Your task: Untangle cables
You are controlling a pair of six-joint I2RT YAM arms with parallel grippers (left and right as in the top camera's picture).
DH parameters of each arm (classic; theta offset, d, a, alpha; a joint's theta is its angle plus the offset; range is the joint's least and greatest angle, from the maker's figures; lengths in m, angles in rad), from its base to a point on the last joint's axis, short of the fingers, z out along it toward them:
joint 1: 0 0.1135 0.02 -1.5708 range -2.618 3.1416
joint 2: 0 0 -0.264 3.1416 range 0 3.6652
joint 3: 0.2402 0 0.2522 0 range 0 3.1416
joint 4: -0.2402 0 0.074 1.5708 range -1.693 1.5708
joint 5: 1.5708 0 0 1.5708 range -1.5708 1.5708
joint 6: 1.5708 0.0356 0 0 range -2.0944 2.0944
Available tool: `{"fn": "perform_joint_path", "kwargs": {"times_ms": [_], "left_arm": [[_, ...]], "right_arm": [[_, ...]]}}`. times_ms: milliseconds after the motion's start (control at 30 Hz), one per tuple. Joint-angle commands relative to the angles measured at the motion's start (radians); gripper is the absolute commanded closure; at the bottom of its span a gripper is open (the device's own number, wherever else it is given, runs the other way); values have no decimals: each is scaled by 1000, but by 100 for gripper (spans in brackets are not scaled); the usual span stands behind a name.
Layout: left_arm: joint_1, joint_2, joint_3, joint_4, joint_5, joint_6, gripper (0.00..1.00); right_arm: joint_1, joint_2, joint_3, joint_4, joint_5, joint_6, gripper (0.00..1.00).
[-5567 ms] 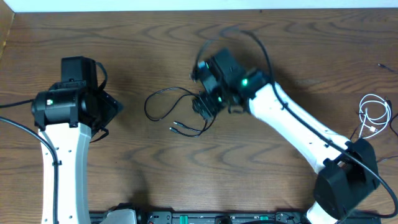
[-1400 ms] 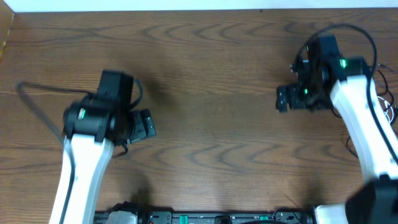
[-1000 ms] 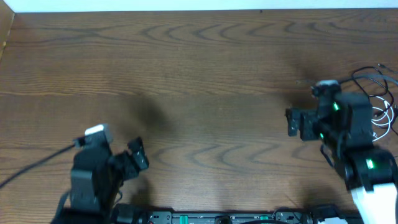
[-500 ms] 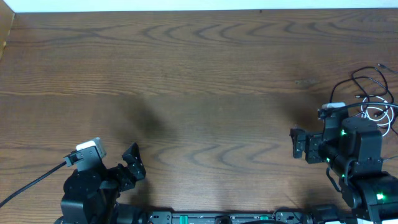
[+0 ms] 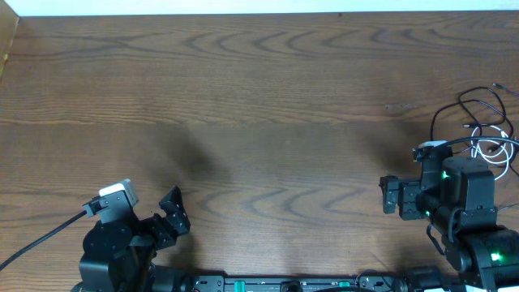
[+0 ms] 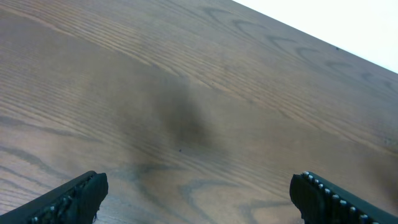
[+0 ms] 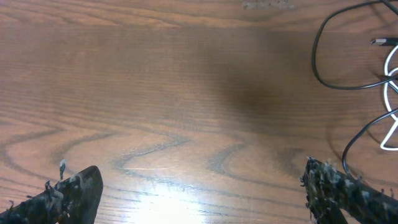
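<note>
Currently both arms sit low at the near edge of the table (image 5: 259, 81), and the cables are well apart from the left arm, over at the far right edge. Left gripper (image 5: 172, 217) is spread wide and empty, and its wrist view shows only bare wood between the fingers (image 6: 78, 196). Right gripper (image 5: 390, 196) is also wide and empty, hovering over wood, with the cords just to its right. Black cable (image 7: 315, 53) makes an open loop with a small plug (image 7: 380, 42) lying inside it. White cable (image 5: 489, 148) is coiled beside it, right at the frame edge. Judgement: the 2 cords look mostly spread out but not clearly separated, so any further untangling is a job for the right arm. To do it well, come down on a free run of the black loop, well away from the white coil, pinch it flat against the wood since it is very thin, then drag left toward the open middle, slowly, so the white cord does not follow. Hard to tell: whether black and white cross, because the right arm covers part of them overhead and the wrist view cuts the white coil off at the edge. Other plug ends are visible. Both arm bases are cropped at the bottom.
</note>
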Motion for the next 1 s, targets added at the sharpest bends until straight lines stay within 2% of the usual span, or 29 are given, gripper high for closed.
{"fn": "perform_joint_path", "kwargs": {"times_ms": [0, 300, 433, 700, 967], "left_arm": [[3, -3, -5, 4, -8, -10, 2], [3, -3, -5, 4, -8, -10, 2], [3, -3, -5, 4, -8, -10, 2], [3, -3, -5, 4, -8, -10, 2], [3, -3, -5, 4, -8, -10, 2]], "right_arm": [[3, -32, -7, -2, 21, -2, 1], [3, -212, -19, 60, 49, -33, 1], [4, -337, -73, 165, 49, -71, 1], [4, -585, -296, 450, 48, -69, 1], [4, -716, -523, 734, 41, -69, 1]]}}
